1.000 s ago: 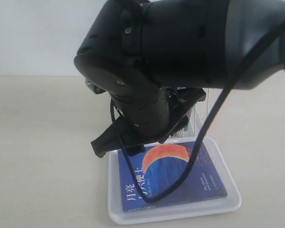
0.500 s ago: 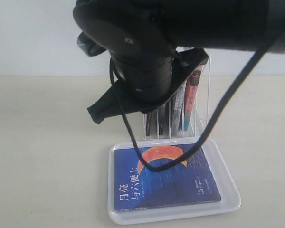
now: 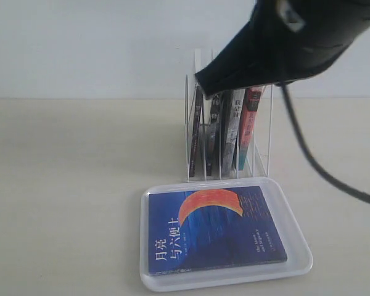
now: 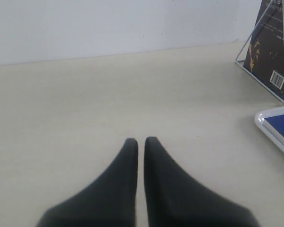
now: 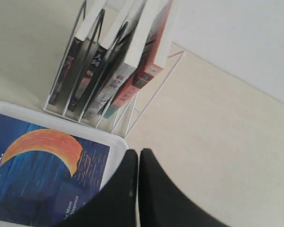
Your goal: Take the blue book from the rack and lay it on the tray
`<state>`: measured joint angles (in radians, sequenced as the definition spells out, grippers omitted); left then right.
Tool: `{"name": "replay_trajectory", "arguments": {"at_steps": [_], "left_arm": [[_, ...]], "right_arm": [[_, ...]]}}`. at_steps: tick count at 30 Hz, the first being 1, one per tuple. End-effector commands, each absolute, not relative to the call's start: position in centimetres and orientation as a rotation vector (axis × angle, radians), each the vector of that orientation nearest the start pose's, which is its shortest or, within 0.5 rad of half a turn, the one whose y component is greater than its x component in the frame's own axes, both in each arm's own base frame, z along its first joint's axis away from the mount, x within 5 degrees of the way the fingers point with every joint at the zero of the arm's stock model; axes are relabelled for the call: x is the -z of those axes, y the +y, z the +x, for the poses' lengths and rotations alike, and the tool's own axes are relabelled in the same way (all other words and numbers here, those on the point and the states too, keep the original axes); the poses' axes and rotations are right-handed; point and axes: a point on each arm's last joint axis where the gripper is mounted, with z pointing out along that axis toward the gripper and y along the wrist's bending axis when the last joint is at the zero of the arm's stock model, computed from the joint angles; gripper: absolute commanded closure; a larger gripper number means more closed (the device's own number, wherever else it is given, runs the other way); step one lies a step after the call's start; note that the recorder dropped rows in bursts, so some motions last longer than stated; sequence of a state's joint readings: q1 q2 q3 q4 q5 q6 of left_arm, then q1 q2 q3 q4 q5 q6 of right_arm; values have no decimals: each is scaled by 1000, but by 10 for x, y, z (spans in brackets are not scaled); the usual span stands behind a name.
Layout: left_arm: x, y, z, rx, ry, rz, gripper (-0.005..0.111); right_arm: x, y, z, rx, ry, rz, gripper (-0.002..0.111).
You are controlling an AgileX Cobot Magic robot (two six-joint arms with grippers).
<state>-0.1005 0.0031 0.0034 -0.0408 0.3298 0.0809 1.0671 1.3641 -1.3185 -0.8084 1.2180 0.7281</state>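
The blue book lies flat, cover up, inside the white tray near the front of the table; its orange crescent also shows in the right wrist view. Behind the tray stands the white wire rack with several upright books. My right gripper is shut and empty, raised above the tray's corner; its arm crosses the upper right of the exterior view. My left gripper is shut and empty over bare table, apart from the tray.
The rack holds a red-spined book, a grey-spined one and darker ones. A black cable hangs from the right arm past the rack's right side. Beige table spreads to the left; a pale wall stands behind.
The right arm has lifted up and to the right, off the book and out of the middle of the view. The book has settled flat in the tray, and the rack now shows.
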Motion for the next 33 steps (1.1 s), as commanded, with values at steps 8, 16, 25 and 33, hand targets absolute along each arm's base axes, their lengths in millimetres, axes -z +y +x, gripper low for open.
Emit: {"name": "replay_trajectory", "arguments": {"at_steps": [8, 16, 25, 33], "left_arm": [[-185, -7, 54, 57, 1793, 132, 102], [-185, -7, 54, 57, 1793, 132, 102], [-185, -7, 54, 57, 1793, 132, 102], [-185, -7, 54, 57, 1793, 132, 102]], "right_arm": [[-411, 114, 140, 127, 2069, -314, 108], [-409, 90, 132, 171, 1991, -282, 108], [-419, 80, 140, 330, 1851, -260, 108], [-415, 50, 166, 341, 1908, -201, 108]]}}
